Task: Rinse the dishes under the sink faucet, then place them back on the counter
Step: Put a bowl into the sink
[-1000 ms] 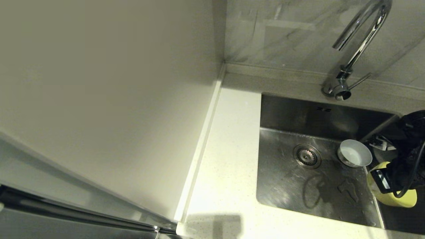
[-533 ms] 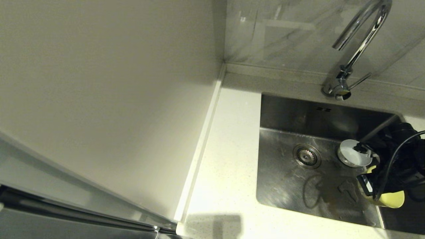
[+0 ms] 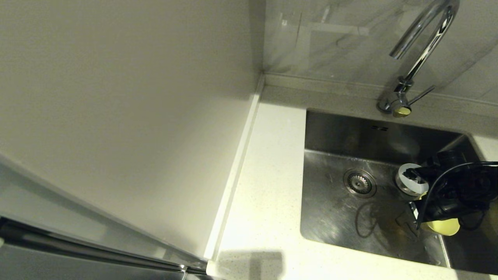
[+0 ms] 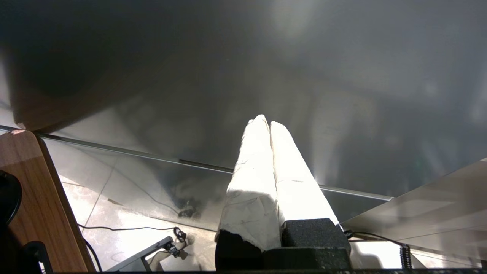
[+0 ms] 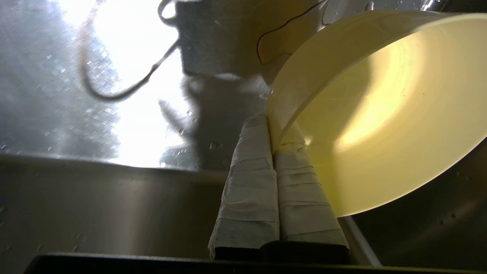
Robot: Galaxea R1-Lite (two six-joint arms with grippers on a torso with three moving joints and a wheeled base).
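Note:
My right gripper point(image 5: 271, 121) is shut on the rim of the yellow-green bowl point(image 5: 380, 114), one finger inside and one outside. In the head view that bowl point(image 3: 441, 226) hangs tilted low over the right side of the steel sink point(image 3: 334, 217), under my black right arm point(image 3: 455, 190). The white bowl point(image 3: 407, 182) stands in the sink right of the drain, partly hidden by the arm. The chrome faucet point(image 3: 422, 42) rises behind the sink. The pink bowl is out of view. My left gripper point(image 4: 266, 121) is shut on nothing, parked below the counter level.
The white speckled counter point(image 3: 268, 182) runs left of the sink, bounded by a raised edge strip point(image 3: 237, 163) and the off-white wall panel point(image 3: 124, 116). The round strainer drain point(image 3: 360, 182) sits mid-basin. Water traces mark the basin floor.
My right arm has moved left and down into the sink with the yellow-green bowl, now overlapping the white bowl's right edge. The left arm has not moved.

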